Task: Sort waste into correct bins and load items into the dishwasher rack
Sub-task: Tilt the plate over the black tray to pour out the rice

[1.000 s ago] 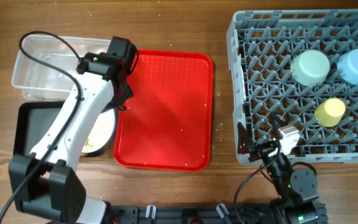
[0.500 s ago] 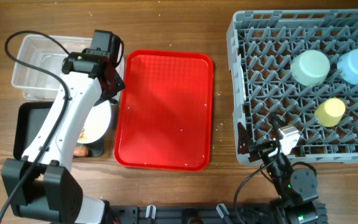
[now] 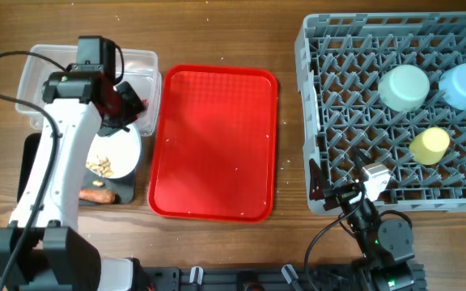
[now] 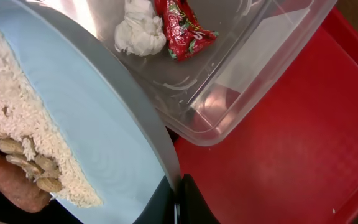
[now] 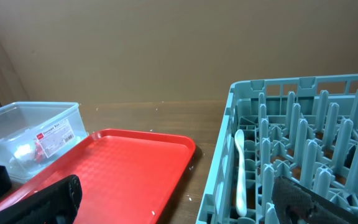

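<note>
While food-laden, plate (image 4: 86,118) in left gripper (image 4: 176,200).

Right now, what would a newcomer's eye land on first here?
The left gripper pinching the rim of the pale blue round plate, rice and beige scraps on it, over the shallow black rectangular tray at far left. Next, the bright red serving tray mid-table and the large grey pegged dishwasher rack at right, holding a pale green bowl, pale blue bowl and small yellow cup.
</note>
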`<state>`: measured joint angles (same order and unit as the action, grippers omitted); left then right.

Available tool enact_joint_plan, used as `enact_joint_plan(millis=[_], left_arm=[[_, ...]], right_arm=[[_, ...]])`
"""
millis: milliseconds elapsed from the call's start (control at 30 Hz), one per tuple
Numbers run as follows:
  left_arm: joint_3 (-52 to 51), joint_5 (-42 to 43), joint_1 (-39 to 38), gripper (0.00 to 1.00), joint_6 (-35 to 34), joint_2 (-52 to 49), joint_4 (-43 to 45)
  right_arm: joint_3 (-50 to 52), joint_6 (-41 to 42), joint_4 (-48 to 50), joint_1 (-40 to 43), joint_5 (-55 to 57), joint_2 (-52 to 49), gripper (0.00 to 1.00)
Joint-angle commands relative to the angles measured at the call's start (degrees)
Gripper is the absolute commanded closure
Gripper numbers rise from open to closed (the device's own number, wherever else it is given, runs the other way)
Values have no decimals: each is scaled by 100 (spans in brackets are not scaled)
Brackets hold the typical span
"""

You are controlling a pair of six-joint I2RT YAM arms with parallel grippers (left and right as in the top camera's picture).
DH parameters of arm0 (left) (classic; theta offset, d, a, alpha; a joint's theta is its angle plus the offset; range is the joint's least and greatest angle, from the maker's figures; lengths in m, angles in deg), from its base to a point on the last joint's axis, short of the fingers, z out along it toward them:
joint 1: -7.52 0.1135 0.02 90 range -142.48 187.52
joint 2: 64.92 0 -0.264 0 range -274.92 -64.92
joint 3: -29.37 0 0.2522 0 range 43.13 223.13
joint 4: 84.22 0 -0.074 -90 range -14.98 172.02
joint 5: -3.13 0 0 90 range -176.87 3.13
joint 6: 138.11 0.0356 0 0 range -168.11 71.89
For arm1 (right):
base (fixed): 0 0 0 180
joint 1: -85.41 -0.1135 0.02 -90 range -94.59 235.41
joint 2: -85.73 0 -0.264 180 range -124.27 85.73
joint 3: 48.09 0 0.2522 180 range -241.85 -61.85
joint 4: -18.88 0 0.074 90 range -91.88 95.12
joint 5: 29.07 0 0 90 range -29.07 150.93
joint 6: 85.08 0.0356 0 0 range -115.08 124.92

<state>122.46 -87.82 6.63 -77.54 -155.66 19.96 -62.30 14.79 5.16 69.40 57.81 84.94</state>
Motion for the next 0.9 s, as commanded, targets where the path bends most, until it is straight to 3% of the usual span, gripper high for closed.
enact_joint_plan(millis=[0, 333, 867], left_arm=[[11, 140, 52, 96, 378, 393, 15], [-210, 275, 125, 96, 457, 654, 63], [-933, 1635, 1639, 96, 678, 1438, 238]], right_arm=[[15, 68, 17, 13, 74, 0, 0], [15, 68, 15, 13, 74, 0, 0], [15, 70, 17, 13, 74, 0, 0]])
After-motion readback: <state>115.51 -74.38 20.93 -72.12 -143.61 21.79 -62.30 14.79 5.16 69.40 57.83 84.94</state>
